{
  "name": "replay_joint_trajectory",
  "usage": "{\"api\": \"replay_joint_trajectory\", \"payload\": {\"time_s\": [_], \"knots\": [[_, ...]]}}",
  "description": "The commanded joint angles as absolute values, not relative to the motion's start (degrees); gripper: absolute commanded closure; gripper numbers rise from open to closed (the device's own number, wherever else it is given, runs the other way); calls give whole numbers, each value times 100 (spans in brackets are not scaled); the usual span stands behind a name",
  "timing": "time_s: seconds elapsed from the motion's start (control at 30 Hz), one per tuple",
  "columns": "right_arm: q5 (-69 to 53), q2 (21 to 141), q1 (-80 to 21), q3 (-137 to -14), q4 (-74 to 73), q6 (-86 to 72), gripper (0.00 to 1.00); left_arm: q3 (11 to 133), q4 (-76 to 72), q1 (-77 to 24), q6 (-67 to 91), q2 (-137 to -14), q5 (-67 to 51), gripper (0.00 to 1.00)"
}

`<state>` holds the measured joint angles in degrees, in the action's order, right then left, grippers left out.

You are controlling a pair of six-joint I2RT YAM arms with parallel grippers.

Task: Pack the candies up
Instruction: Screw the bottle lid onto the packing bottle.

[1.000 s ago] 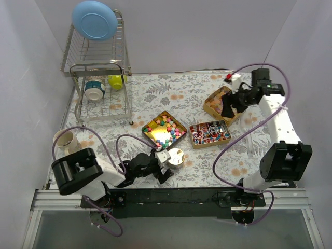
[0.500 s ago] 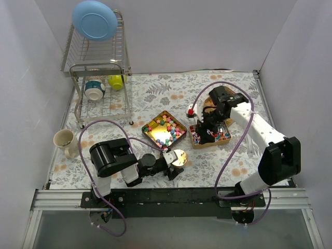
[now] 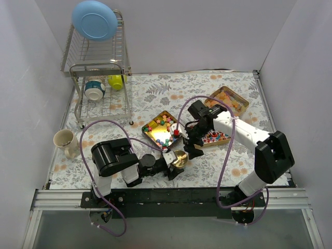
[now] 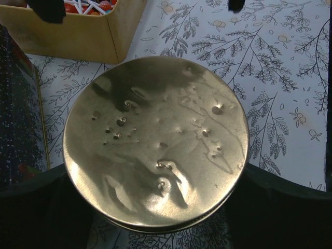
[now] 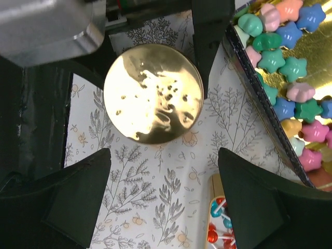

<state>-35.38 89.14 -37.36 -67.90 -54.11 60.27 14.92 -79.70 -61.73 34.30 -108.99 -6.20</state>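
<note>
Near the front edge of the counter [image 3: 171, 93], about centre, you've got the round gold lid [image 5: 153, 93] lying flat. L pincer [image 3: 173, 164] sits low w/ its fingers spread wide either side of the lid, right at the rim; you can't tell if they actually press it. R pincer [image 5: 163, 153] hangs above the lid, pointing down, fingers wide apart, nothing btwn them but counter.

Just behind the lid is a square tin [image 5: 263, 111] w/ star candies [image 5: 290, 67] loose inside: pink, green, blue, orange. Just right of it, a second tin [image 4: 67, 39] holds lollipops, red/blue/white; the R arm crosses part of it in the top view. Further back right, well apart from the lid, a third tin [image 3: 236, 95] holds orange gummies [image 3: 227, 100]. All 3 tins are open.

Back left you have a dish rack [image 3: 98, 88] w/ a blue plate [image 3: 95, 21] on top. A mug [image 3: 64, 140] stands on the counter at the left edge.
</note>
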Motion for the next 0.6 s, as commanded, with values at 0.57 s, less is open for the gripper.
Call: {"api": "replay_joint_trajectory", "payload": {"time_s": [0.57], "knots": [[-3718,8983,-4210,-6170,-5238,6293,9,1635,-7690,-6223,3357,-11443,95,100]]}}
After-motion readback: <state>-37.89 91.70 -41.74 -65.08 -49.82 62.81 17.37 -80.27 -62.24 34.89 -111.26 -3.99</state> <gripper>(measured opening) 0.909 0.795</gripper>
